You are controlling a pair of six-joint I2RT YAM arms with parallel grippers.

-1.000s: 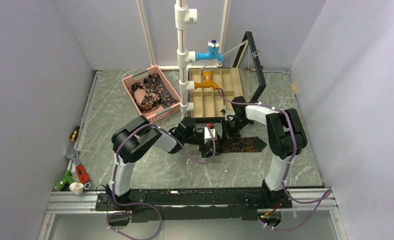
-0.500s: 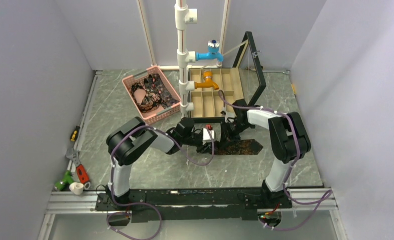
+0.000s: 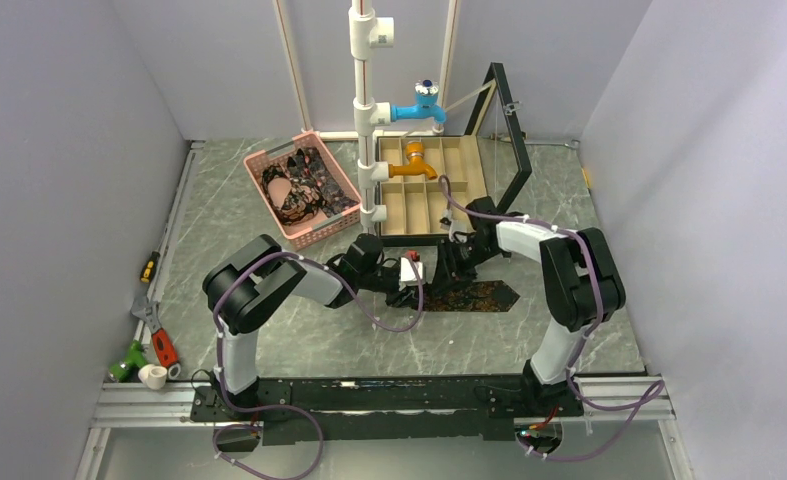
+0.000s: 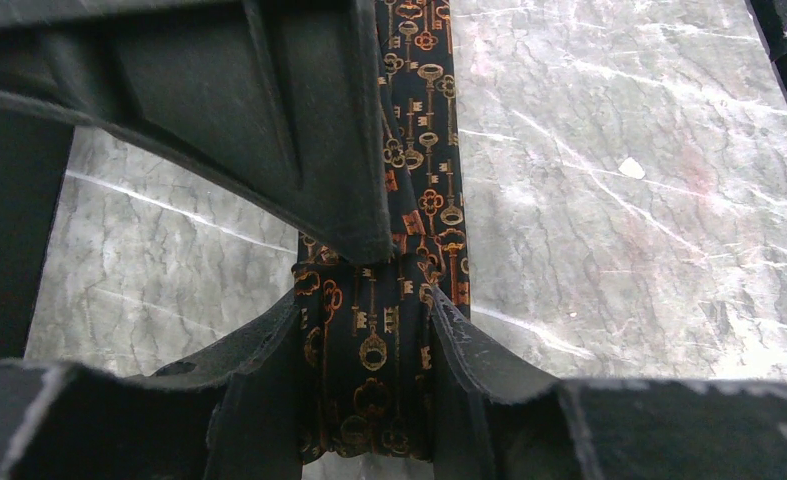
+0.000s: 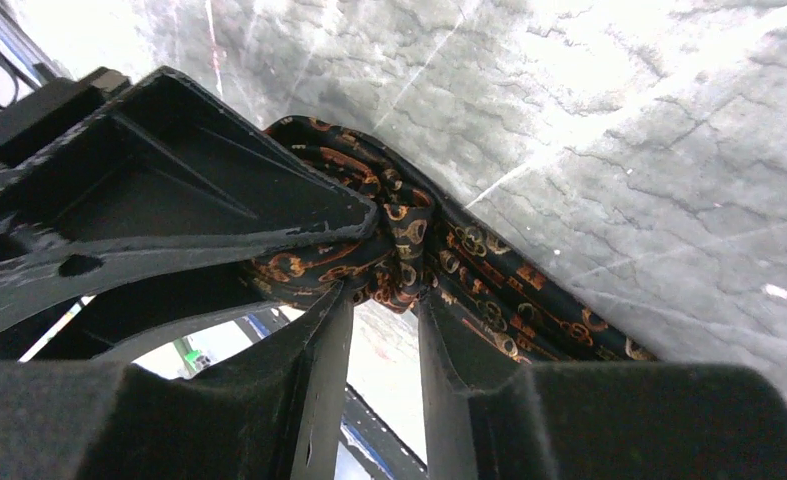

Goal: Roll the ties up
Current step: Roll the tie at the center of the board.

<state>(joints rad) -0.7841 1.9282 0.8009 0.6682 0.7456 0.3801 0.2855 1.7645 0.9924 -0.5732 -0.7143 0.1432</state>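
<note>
Key-patterned tie [image 4: 424, 130] is being clamped at its rolled end by your left claw [image 4: 369, 320] so coils cannot unwind; your right claw [image 5: 384, 300] is standing narrow, grip unclear.

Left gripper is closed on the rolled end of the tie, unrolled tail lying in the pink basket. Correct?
Wrong on the tail's place. The left gripper is closed on the rolled end of the tie, but the unrolled tail lies flat on the marble table; the left wrist view shows it.
</note>
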